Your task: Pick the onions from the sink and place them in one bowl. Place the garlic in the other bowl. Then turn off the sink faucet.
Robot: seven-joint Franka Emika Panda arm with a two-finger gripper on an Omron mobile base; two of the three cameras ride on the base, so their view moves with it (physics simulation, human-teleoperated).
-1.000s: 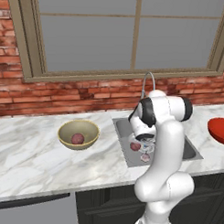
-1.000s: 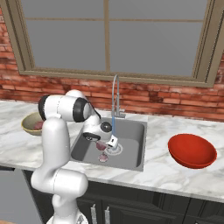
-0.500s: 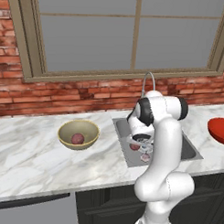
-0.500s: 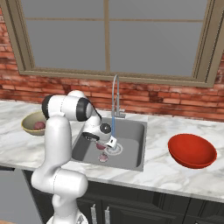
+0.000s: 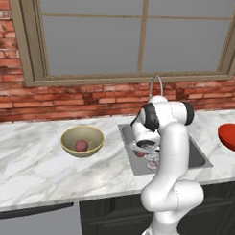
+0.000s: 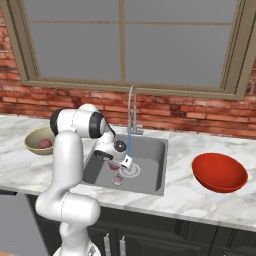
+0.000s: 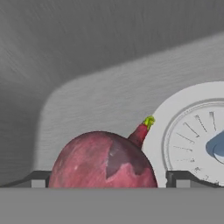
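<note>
Landmark: the sink [image 6: 152,150], a grey basin set in the marble counter [image 5: 31,169] under the window.
Gripper [image 7: 105,179]: down inside the sink, its two dark tips standing either side of the second onion [image 7: 103,159]. They bracket it closely, but I cannot tell whether they are pressing on it or only flanking it.
Second onion: low in the sink, just beside the round drain [image 7: 197,135], its stalk tip pointing toward the drain rim.
First onion [image 5: 81,145]: already in the yellowish-tan bowl [image 5: 70,137], which sits on the counter to the left of the sink.
Garlic [image 6: 118,180]: on the sink floor near the drain, just below the arm's hand (small and pale, hard to make out).
Red bowl [image 6: 220,172]: on the counter to the right of the sink, with nothing in it.
Faucet [image 6: 132,107]: at the back rim of the sink, water running down to the drain.
Step in hand: likely securing the second onion for the lift.
Risk: the onion is round and sits low between the tips, so a shallow or off-centre pinch could squirt it out across the sink floor.
Risk: lifting out, the hand passes close to the faucet neck and could knock it.
</note>
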